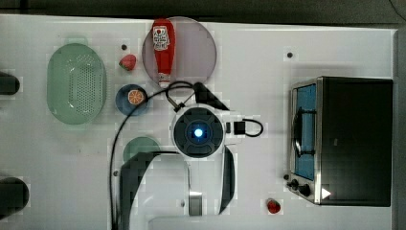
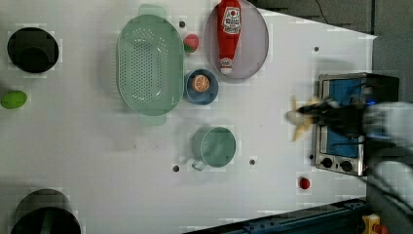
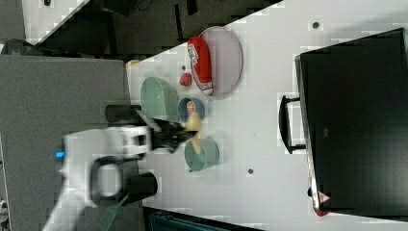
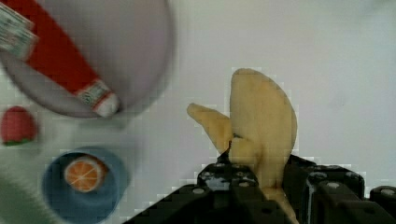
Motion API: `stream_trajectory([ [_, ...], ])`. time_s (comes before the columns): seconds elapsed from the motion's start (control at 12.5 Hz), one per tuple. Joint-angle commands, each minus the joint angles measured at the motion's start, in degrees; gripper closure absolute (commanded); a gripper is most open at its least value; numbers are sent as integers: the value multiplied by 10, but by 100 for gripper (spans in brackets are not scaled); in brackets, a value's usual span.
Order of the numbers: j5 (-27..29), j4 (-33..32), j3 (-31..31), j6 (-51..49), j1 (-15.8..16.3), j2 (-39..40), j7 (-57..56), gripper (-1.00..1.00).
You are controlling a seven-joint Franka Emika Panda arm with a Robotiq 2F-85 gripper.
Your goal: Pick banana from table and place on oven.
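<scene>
The pale cream banana (image 4: pixel 261 126) hangs in the air with its peel flaps splayed, and my gripper (image 4: pixel 261 184) is shut on its lower end. In the left view the banana (image 2: pixel 301 121) sits at the tip of the gripper (image 2: pixel 311 114), just off the oven's (image 2: pixel 341 146) glass door. The right view has the banana (image 3: pixel 192 122) raised above the white table (image 3: pixel 269 134), over the green cup, far from the oven's black top (image 3: pixel 356 120). Seen from the top view, the arm's wrist (image 1: pixel 197 132) covers the banana, and the oven (image 1: pixel 354 139) stands at the top view's right.
A ketchup bottle (image 1: pixel 162 50) lies on a purple plate (image 1: pixel 196 48). Near it are a strawberry (image 1: pixel 127 62), an orange slice in a blue bowl (image 1: pixel 131 99), a green colander (image 1: pixel 76 83) and a green cup (image 2: pixel 214 146). A small red toy (image 1: pixel 273 206) lies by the oven's front corner.
</scene>
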Motion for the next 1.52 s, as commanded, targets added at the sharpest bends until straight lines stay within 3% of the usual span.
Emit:
stream_trajectory([
  [0.08, 6, 103, -25, -138, -8, -41, -11, 53],
  [0.4, 3, 200, -95, -267, -27, -35, -23, 53],
  [0.96, -27, 258, -288, -197, -44, 86, -255, 53],
  [1.36, -27, 303, -357, -144, -45, 194, -374, 53],
  [1.52, -27, 308, -366, -128, -45, 217, -395, 24],
])
